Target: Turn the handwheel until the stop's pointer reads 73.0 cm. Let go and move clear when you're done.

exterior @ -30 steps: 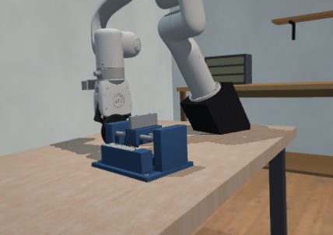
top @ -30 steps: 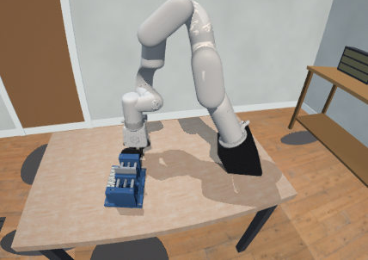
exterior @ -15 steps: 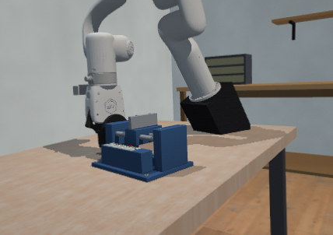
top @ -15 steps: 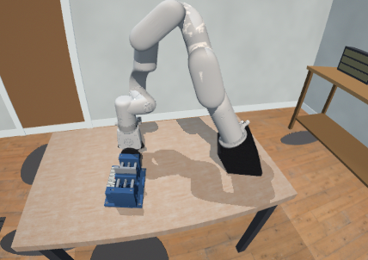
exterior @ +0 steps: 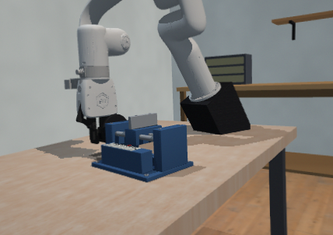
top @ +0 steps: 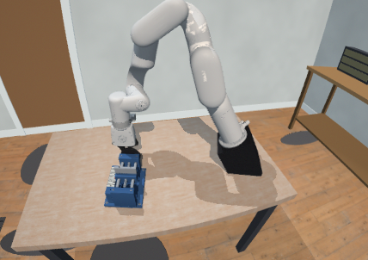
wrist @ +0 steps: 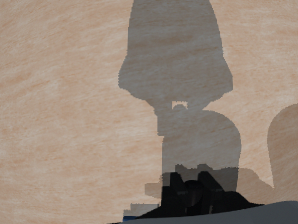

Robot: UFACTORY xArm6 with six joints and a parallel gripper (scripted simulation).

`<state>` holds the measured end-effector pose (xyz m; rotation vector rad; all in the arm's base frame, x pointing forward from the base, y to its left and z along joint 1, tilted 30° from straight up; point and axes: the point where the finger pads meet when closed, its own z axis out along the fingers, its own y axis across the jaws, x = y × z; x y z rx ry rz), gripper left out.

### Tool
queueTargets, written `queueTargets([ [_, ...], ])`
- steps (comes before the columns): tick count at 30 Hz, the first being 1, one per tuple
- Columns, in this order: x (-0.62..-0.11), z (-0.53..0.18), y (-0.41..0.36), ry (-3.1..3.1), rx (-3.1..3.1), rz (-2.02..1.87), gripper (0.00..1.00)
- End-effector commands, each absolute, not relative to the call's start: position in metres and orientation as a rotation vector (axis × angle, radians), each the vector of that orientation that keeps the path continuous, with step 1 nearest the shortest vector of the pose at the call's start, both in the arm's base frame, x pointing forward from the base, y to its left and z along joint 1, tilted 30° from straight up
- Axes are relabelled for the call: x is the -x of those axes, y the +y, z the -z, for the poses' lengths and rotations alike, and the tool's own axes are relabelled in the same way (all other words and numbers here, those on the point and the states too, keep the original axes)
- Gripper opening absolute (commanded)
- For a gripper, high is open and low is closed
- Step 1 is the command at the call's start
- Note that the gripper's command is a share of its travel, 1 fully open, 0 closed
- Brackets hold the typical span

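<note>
A blue slide fixture [top: 125, 185] sits on the table, with grey rods, a grey stop [exterior: 142, 121] and a scale strip [exterior: 125, 146] along its near side. A black handwheel [exterior: 113, 121] is at its far end. My gripper [exterior: 95, 130] points down at that end and is shut on the handwheel. In the top view the gripper [top: 127, 147] sits right behind the fixture's far block. The wrist view shows only dark gripper and wheel parts [wrist: 200, 192] over the table top. The scale reading is too small to read.
The arm's black base [top: 239, 152] stands at the back right of the table. A wooden shelf [top: 340, 108] with a dark box [top: 354, 64] stands off to the right, away from the table.
</note>
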<state>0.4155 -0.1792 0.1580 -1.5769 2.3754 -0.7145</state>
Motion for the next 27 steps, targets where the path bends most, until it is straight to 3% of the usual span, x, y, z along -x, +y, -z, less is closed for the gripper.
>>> queueTargets([
  [1,-0.415,-0.163,-0.179,2.376,1.579,0.710,0.06],
  [27,-0.375,-0.184,-0.158,2.376,1.579,0.710,0.06],
])
